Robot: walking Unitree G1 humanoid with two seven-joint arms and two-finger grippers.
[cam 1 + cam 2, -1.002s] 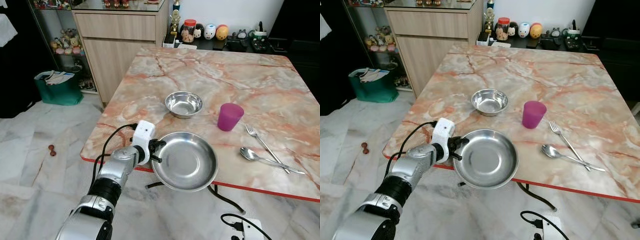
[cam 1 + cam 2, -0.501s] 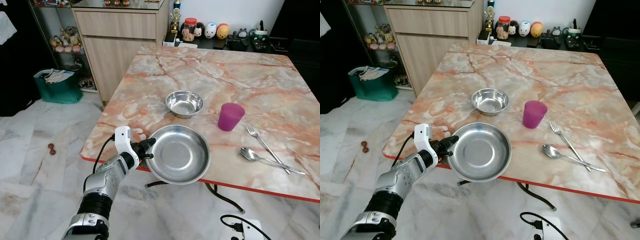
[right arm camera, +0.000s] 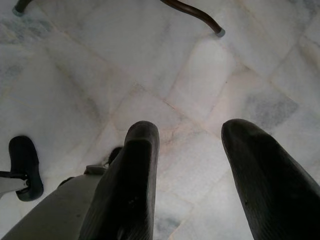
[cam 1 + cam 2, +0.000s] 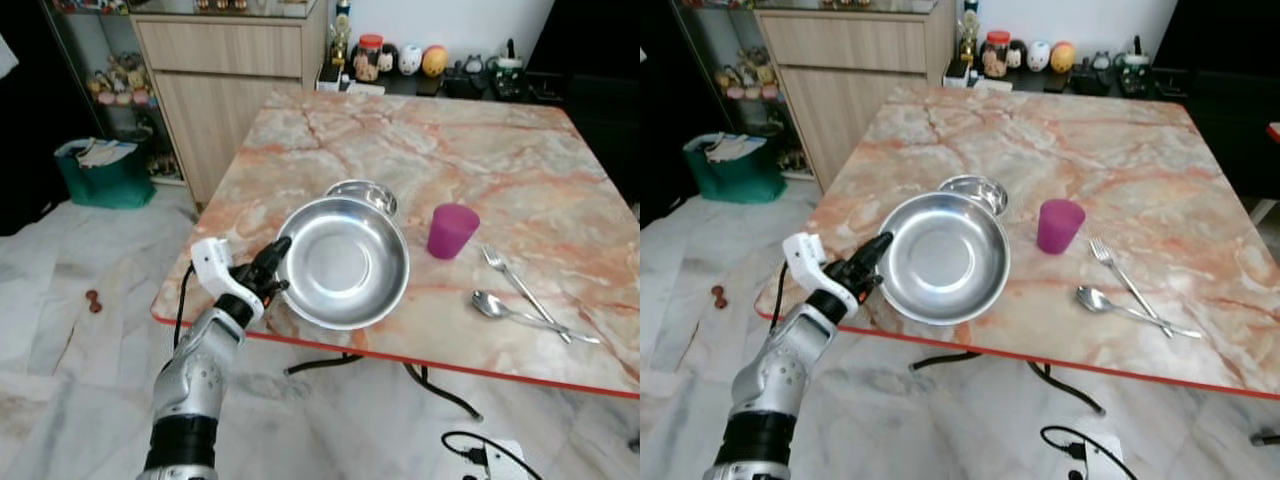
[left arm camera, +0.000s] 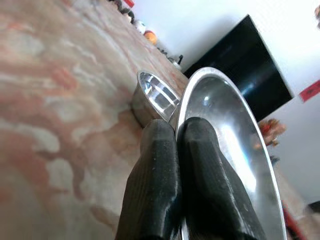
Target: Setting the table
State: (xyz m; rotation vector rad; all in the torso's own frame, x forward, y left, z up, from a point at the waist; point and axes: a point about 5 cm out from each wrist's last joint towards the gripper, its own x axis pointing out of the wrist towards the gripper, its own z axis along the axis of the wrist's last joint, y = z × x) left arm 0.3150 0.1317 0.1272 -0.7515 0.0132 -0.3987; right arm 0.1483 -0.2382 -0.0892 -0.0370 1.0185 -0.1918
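the steel plate [image 4: 345, 261] hangs tilted over the marble table's [image 4: 500, 170] near left edge, pinched at its nine o'clock rim by the left gripper [image 4: 275, 262]. a small steel bowl [image 4: 368, 190] peeks out at its twelve o'clock, a purple cup [image 4: 451, 230], fork [image 4: 513, 282] and spoon [image 4: 520, 313] toward three. the right gripper [image 3: 192, 165] hangs spread wide over the floor.

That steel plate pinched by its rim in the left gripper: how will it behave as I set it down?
The steel plate looks rigid, so it shouldn't flex. The left gripper clamps only its near rim, and polished metal is probably slippery, so it may pivot or slide out. It hangs tilted above the table in front of the small steel bowl; lowering it there would likely clank and rock.
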